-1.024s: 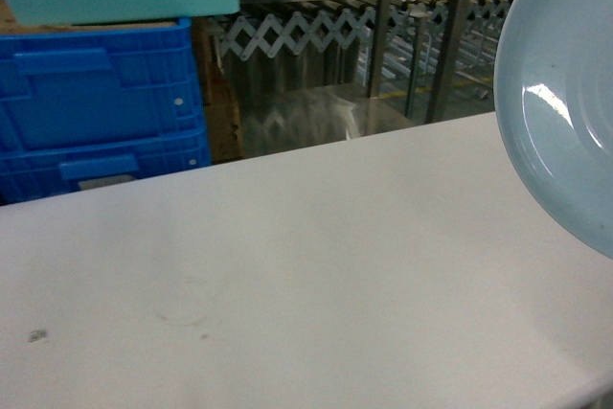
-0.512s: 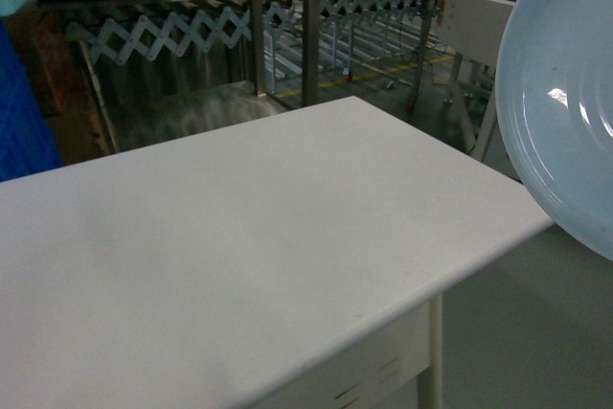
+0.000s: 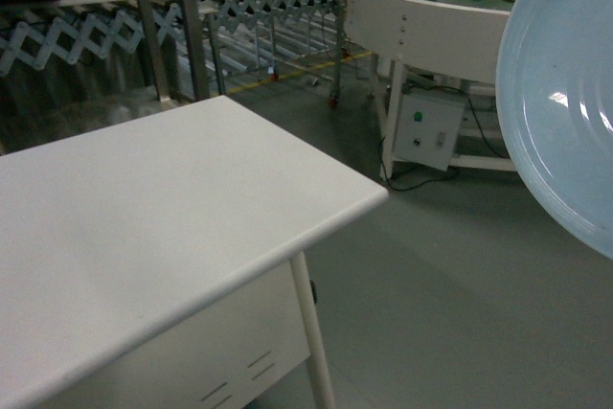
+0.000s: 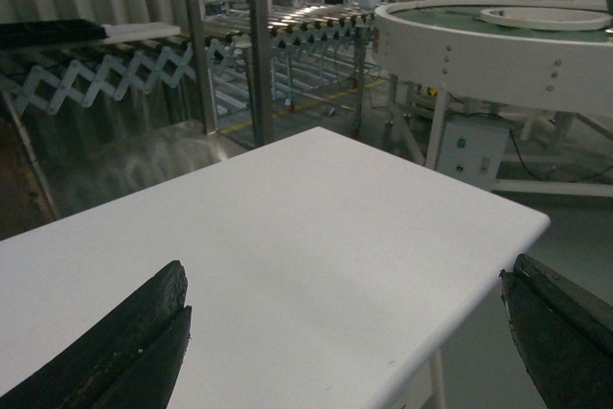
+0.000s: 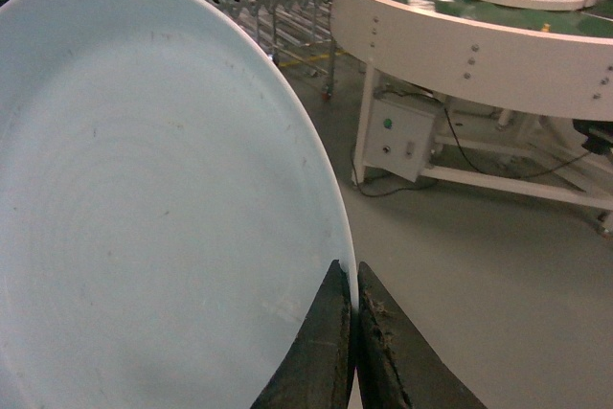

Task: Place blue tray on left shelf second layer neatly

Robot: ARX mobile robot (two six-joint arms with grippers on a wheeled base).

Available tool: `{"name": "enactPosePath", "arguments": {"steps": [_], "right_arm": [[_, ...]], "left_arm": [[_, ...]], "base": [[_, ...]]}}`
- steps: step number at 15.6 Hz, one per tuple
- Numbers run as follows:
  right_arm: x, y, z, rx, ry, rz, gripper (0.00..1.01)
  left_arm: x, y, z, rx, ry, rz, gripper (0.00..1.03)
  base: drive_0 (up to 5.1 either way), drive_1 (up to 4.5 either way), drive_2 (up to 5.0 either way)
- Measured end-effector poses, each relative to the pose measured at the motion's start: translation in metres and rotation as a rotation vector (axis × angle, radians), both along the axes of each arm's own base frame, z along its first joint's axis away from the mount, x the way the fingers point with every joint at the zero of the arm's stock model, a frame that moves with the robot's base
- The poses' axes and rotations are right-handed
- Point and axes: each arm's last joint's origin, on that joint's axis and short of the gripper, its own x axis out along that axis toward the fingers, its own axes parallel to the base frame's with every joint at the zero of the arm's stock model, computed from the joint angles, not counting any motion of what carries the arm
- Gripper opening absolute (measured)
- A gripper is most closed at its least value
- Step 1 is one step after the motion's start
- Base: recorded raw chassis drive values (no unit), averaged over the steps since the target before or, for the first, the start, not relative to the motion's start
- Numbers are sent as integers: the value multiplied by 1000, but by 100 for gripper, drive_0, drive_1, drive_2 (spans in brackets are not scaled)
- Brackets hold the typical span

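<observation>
The right gripper [image 5: 355, 332] pinches the rim of the blue tray [image 5: 163, 208], which stands on edge above and left of its fingers, while the left gripper [image 4: 345, 332] hangs spread wide and empty over the white table [image 4: 316, 227].

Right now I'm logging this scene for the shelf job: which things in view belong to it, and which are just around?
Part of the job:
- pale blue round plastic tray, rim pinched upright
- right end effector, shut on the rim

Just around:
- left end effector, open, holding nothing
- white rectangular table
- round white conveyor table
- grey accordion roller conveyor
</observation>
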Motion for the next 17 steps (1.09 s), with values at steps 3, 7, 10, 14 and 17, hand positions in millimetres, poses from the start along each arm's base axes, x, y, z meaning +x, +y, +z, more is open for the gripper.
{"name": "enactPosePath", "arguments": {"steps": [3,7,10,14,17], "right_arm": [[0,0,0,0,-2,0,2],[0,-1,-1,1,3,-2,2],[0,0,0,1,-3,9,2],[0,0,-1,1,7,1,2],[0,0,-1,0,5,1,2]], "left_arm": [[0,0,0,0,3,1,98],[0,0,0,0,0,0,98],[0,0,0,0,0,3,98],[0,0,0,0,0,1,98],[0,0,0,0,-3,0,98]], "base": [[0,0,0],[0,0,0],[0,0,0],[0,0,0],[0,0,0]]}}
